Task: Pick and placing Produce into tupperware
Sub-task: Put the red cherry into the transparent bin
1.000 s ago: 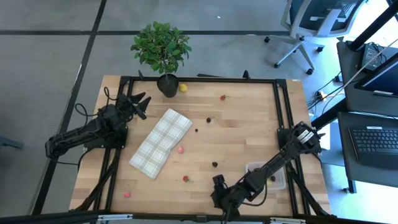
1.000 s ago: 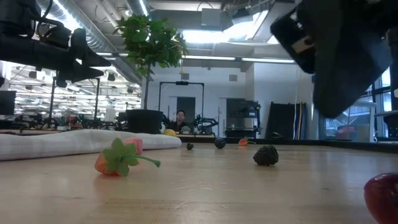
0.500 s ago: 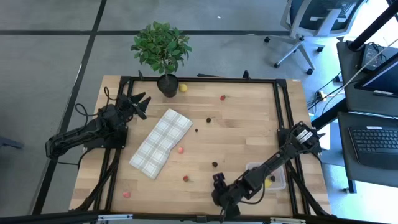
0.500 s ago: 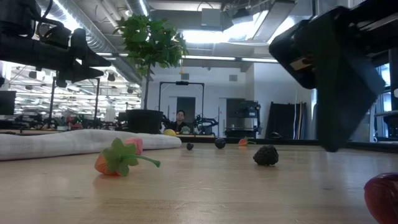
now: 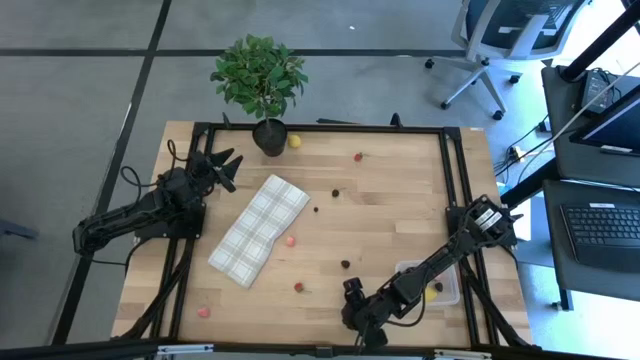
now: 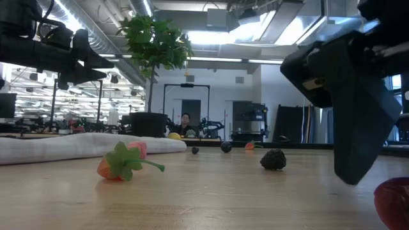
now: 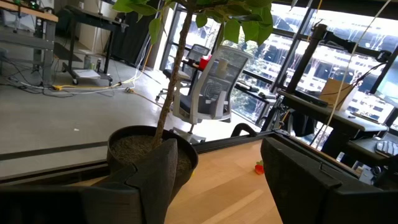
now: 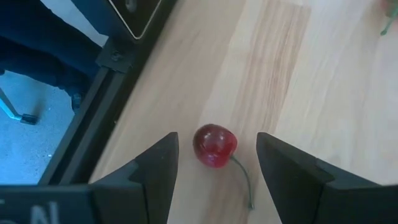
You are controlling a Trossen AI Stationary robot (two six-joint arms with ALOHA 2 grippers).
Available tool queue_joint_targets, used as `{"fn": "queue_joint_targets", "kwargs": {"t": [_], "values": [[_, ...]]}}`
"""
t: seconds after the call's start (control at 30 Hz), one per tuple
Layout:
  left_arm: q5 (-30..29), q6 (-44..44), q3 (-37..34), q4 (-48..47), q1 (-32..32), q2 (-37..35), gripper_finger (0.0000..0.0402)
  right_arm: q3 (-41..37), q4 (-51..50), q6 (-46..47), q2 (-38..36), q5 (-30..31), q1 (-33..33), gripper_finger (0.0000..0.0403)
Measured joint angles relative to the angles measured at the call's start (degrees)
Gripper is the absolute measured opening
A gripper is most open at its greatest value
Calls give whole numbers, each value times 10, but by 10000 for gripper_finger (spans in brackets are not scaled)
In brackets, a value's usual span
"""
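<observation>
My right gripper hangs open near the table's near edge, slanting down, one finger on each side of a red cherry that lies on the wood; neither finger touches it. The cherry also shows in the low view, below the gripper. The clear tupperware stands at the near right with a yellow piece and a dark piece inside. More produce lies scattered: a strawberry, a blackberry, a lemon. My left gripper waits open at the far left.
A plaid cloth lies left of centre. A potted plant stands at the far edge, just ahead of my left gripper. The black frame rail runs close beside the cherry along the table's near edge.
My right gripper has sunk a little toward the table over the cherry, and its fingers have kept the same gap. Nothing on the table has moved.
</observation>
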Motion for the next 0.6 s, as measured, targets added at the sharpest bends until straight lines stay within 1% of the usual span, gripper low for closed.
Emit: {"fn": "queue_joint_targets", "kwargs": {"t": [0.23, 0.33, 0.43, 0.6], "values": [[0, 0, 0, 0, 0, 0, 225, -1, 45, 0, 21, 0, -1, 218], [0, 0, 0, 0, 0, 0, 225, -1, 49, 3, 25, 0, -2, 212], [0, 0, 0, 0, 0, 0, 225, -1, 47, 10, 24, 0, -2, 194], [0, 0, 0, 0, 0, 0, 225, -1, 37, 18, 24, 0, -2, 149]]}}
